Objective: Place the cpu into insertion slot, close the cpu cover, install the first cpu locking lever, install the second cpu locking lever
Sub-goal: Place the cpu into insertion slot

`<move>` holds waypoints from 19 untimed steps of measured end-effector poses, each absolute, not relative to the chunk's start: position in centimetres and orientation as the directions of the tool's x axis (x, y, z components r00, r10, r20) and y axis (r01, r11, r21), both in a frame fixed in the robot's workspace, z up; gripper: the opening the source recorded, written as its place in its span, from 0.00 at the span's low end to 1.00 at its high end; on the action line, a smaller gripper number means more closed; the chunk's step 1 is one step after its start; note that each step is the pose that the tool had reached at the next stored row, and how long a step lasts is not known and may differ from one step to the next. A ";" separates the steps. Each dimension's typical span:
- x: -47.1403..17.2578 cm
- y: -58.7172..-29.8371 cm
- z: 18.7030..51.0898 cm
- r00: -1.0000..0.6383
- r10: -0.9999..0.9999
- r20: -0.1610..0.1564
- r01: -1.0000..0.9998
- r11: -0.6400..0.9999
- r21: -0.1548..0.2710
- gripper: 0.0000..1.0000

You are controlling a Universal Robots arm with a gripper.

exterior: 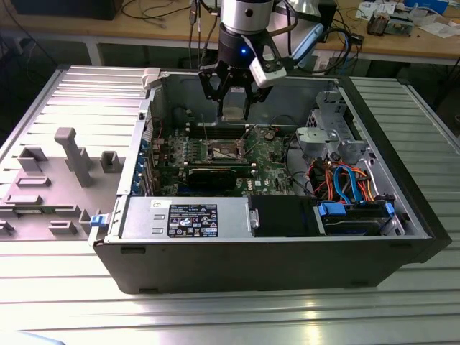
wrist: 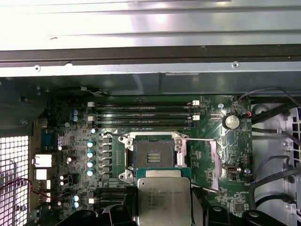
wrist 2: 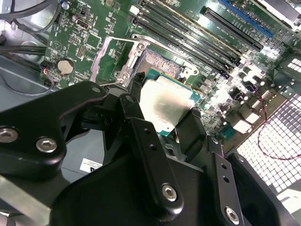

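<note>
My gripper (exterior: 233, 109) hangs inside the open computer case, shut on the cpu (wrist 2: 167, 103), a flat square chip with a silver-grey top. In both wrist views the chip sits between the black fingers (wrist 2: 136, 96), held a little above the green motherboard (wrist: 211, 113). The insertion slot (wrist: 153, 155) lies open and bare just beyond the chip's edge. The cpu cover (wrist 2: 104, 59), a thin silver frame, stands swung back beside the slot. Two thin wire levers (wrist: 202, 140) lie released near the cover.
The case's rear wall (exterior: 287, 90) rises close behind the gripper. Memory slots (wrist: 141, 115) run along one side of the socket. A round coin battery (wrist: 230, 121) sits near the cover. A power supply (exterior: 187, 215) and drive bay with cables (exterior: 356, 208) fill the case front.
</note>
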State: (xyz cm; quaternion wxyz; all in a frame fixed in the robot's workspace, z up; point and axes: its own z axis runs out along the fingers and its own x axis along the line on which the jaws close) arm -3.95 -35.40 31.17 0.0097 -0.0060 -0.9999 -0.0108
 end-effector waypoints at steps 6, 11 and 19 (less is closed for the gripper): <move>-4.0 -35.4 31.1 -0.999 0.025 0.020 0.026 0.999 0.022 0.55; -4.0 -35.4 31.1 -0.999 0.038 0.020 0.038 0.999 0.022 0.55; -4.0 -35.4 31.1 -0.998 0.055 0.020 0.055 0.998 0.022 0.55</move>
